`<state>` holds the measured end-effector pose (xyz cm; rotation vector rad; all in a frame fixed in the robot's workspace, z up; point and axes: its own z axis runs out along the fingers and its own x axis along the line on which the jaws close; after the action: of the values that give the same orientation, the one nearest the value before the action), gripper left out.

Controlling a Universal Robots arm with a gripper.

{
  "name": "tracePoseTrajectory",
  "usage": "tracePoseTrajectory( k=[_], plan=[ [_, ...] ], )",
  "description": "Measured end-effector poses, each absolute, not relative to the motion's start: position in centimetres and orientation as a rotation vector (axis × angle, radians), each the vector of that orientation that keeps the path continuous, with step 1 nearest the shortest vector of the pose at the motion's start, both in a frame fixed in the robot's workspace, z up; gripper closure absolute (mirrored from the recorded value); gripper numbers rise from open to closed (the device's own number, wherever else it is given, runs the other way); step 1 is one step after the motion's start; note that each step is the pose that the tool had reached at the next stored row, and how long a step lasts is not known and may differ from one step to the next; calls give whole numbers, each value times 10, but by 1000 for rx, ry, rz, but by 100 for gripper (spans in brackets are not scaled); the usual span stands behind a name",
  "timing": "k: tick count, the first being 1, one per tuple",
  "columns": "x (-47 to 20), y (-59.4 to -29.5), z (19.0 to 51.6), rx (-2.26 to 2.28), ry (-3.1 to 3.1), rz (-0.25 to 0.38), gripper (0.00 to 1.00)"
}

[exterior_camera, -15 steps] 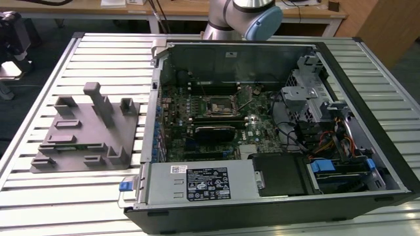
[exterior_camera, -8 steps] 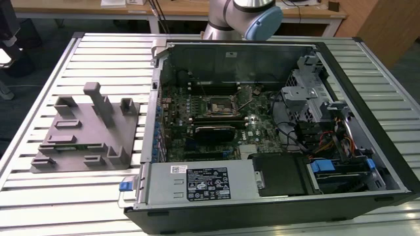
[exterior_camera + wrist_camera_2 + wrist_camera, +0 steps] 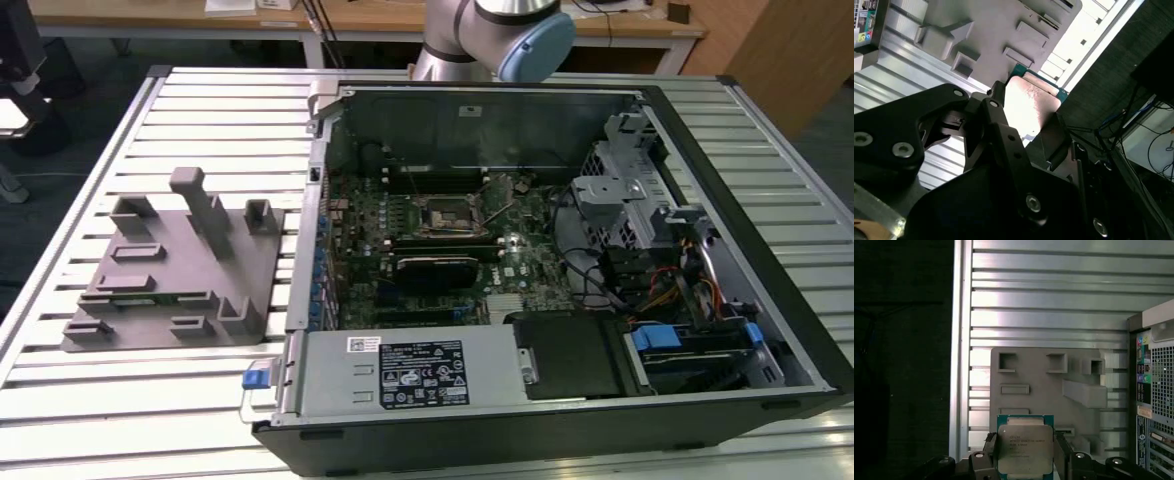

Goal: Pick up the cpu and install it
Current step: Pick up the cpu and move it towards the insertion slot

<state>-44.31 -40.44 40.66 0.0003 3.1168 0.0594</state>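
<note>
First wrist view: hand (image 3: 1026, 454) grips cpu (image 3: 1025, 444) edges (fixture (image 3: 1054, 385) behind).

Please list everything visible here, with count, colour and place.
flat square metal-topped cpu: one, silver, green rim, held in the gripper.
grey plastic fixture block: one, grey, on the table, at the exterior view's left of the case.
open black computer case: one, black, on the table.
green motherboard: one, green, inside the case.
black-centred square socket frame: one, black and silver, mid-motherboard.
silver power supply box: one, silver, inside the case.
slatted metal table: one, silver.
robot arm: one, grey, blue cap, exterior view's top.
black gripper: one, black, shut on the cpu.
</note>
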Motion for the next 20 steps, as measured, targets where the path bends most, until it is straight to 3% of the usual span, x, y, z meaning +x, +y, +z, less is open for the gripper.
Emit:
tracePoseTrajectory(
  k=[20],
  plan=[
    [-376, -404, 407, 0, 3117, 59, 47]
  ],
)
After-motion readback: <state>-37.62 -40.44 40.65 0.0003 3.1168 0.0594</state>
